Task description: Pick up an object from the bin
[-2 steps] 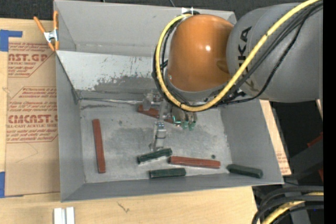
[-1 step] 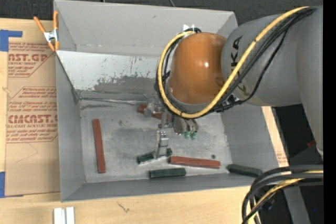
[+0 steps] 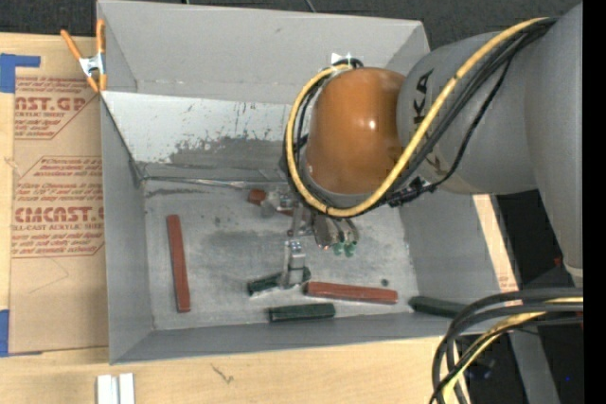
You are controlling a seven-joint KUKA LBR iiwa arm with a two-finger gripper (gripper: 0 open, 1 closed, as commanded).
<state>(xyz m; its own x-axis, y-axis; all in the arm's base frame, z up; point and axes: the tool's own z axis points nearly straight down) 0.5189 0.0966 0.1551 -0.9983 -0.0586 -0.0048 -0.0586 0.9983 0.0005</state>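
My pincer (image 3: 295, 273) hangs low in the bin (image 3: 123, 203), below my orange cover (image 3: 355, 132) and the looped cables (image 3: 426, 123) round it. It sits over the floor of the bin, a little toward five o'clock from the floor's middle. Whether it is released or clenched I cannot tell from this angle.

The thing nearest to it is a short dark piece (image 3: 263, 287). It lies flat on the floor and stretches from my tip toward nine o'clock. Its near end lies right at my pincer. I cannot tell whether I touch it.

Just beside my tip, toward three o'clock, a red bar (image 3: 350, 293) lies flat along the front of the floor. A dark pen (image 3: 301, 311) lies at six o'clock from my pincer, close against the front wall and roughly parallel to the red bar.

A red stick (image 3: 177, 262) lies well apart at nine o'clock, running front to back near the left wall. A small brown bit (image 3: 256, 197) rests at eleven o'clock, near the foot of the sloping back wall.
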